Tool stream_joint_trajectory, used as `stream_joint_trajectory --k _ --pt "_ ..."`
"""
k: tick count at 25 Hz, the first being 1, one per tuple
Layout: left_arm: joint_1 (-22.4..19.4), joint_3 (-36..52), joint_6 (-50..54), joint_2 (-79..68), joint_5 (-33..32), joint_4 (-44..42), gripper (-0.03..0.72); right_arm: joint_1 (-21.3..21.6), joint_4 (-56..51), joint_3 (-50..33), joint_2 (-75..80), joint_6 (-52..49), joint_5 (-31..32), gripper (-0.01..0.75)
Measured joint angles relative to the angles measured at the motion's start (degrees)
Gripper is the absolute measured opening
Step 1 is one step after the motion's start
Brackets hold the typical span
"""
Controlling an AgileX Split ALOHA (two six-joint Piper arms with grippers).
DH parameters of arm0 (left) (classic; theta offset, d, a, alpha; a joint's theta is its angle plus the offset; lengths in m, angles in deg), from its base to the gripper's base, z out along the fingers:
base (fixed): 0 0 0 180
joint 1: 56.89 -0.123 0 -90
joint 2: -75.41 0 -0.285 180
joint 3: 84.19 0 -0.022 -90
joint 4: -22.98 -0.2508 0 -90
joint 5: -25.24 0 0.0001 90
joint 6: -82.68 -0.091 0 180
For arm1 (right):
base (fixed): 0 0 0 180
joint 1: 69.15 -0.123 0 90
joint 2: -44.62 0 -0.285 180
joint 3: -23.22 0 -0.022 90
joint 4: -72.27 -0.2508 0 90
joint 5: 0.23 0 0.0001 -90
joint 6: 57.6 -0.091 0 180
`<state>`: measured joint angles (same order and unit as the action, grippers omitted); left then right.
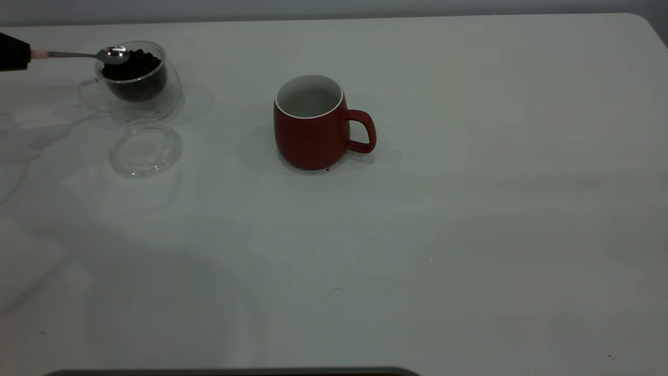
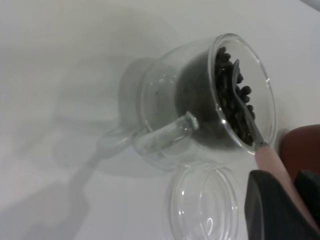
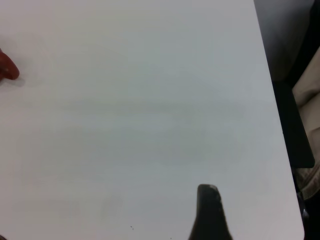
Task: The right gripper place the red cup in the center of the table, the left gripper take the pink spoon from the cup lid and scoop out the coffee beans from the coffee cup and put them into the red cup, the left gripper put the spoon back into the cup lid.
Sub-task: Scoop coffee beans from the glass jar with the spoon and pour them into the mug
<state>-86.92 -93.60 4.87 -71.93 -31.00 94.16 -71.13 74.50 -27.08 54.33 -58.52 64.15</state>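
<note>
Here the left gripper (image 1: 13, 52) reaches in from the tabletop's left edge near the far-left corner, mostly cut off, its fingers pinching the pale handle of the pink spoon (image 1: 83, 54). The spoon's metal bowl sits over the coffee beans (image 1: 134, 65) at the mouth of the coffee cup (image 1: 138, 78); whether it touches them is hard to make out. The cup lid (image 1: 145, 147) lies flat just beside the cup, toward the near edge. The red cup (image 1: 313, 125) stands upright around the middle of the table (image 1: 469, 219), handle toward the right edge, its white inside looking bare. Wide open tabletop runs to the right and near edges. The right gripper (image 3: 210, 212) hangs near the right edge, only one dark tip showing, but it is open.
</note>
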Motion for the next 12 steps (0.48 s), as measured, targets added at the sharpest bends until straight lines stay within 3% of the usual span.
stream_joint_trajectory --k 12 --pt "0.9 0.0 2.3 -2.7 -0.3 0.5 0.123 0.0 0.0 0.0 0.0 0.0 0.0 0.581"
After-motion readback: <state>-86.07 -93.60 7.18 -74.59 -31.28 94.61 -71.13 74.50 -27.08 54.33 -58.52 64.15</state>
